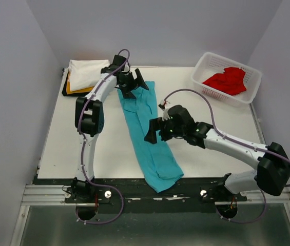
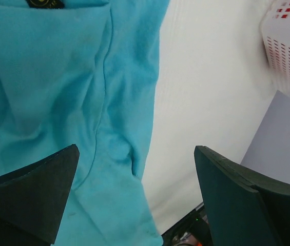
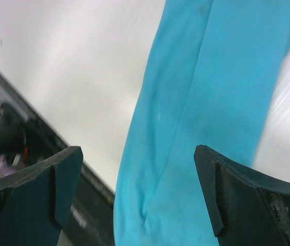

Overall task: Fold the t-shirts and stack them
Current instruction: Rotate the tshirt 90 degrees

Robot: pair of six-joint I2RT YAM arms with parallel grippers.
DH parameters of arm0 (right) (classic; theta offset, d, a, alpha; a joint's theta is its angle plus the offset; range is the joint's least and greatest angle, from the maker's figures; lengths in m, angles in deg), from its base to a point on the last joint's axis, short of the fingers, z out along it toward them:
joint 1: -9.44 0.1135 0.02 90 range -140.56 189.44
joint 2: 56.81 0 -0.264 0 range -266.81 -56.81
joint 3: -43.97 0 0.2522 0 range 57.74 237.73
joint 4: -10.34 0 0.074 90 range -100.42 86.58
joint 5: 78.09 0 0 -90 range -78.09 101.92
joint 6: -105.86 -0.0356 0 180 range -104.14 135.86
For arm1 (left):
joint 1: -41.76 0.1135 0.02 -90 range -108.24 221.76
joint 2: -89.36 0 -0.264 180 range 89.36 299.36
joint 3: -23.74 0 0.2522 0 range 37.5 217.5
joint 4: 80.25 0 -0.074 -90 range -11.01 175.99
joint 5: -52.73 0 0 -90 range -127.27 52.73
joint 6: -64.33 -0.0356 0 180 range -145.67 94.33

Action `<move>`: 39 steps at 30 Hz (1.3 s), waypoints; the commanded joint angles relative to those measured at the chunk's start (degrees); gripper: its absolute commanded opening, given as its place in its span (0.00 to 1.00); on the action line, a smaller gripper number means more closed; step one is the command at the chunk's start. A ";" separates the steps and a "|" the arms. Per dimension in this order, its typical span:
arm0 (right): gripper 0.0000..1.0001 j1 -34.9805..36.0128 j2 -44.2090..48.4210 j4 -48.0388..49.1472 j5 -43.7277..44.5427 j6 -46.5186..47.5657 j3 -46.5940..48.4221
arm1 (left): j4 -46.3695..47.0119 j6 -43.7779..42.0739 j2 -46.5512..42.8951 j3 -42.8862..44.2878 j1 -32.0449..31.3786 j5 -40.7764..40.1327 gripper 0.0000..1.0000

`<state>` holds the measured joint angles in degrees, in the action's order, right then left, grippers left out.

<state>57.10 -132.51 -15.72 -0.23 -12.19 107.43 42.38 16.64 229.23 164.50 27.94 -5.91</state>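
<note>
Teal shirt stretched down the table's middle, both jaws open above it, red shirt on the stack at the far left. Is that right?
Not the red shirt: the top view shows it in the white basket at the far right. The teal shirt does stretch down the middle, with the left gripper and right gripper open above it.

Spread pincer (image 2: 137,154) over teal t-shirt (image 2: 47,77)

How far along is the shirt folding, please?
Looks done: white shirt, yellow-orange shirt and black shirt stacked far left. In hand: teal shirt lies in a long strip under the open left end effector and right end effector. Remaining: red shirt in the basket.
</note>
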 commanded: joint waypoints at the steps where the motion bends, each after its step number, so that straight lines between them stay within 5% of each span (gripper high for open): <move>1: 1.00 -0.53 -8.46 4.69 14.52 3.51 9.35 | 3.80 -5.34 -23.36 -11.10 0.54 -8.81 0.99; 6: 1.00 -5.50 -15.60 10.36 5.07 3.39 16.61 | 11.74 -4.85 -45.75 -36.41 1.42 -18.57 0.99; 9: 1.00 -7.54 -16.42 10.70 -9.56 12.76 18.16 | 16.91 -3.95 -55.69 -50.51 1.69 -20.22 0.99; 12: 1.00 -7.69 -15.58 1.85 -16.76 24.67 18.65 | 18.27 -4.48 -62.16 -58.24 1.76 -20.12 0.99; 16: 1.00 -8.28 -14.48 -2.15 -13.46 32.67 17.22 | 19.82 -3.58 -68.53 -66.81 1.78 -21.12 0.99; 20: 1.00 -11.20 -13.94 -4.19 -25.07 46.55 14.48 | 21.94 -3.19 -74.96 -74.10 1.78 -21.07 0.99; 32: 1.00 -12.24 -32.73 5.20 -26.05 36.20 27.47 | 32.29 3.74 -89.22 -98.23 0.99 -12.91 0.99; 39: 1.00 -12.24 -47.98 9.63 -6.69 22.63 40.10 | 34.00 5.06 -91.32 -104.54 -1.02 -11.60 0.99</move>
<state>44.86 -175.79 -11.15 -19.40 19.15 143.95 71.47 20.05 139.53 62.37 28.40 -20.36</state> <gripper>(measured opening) 0.998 0.984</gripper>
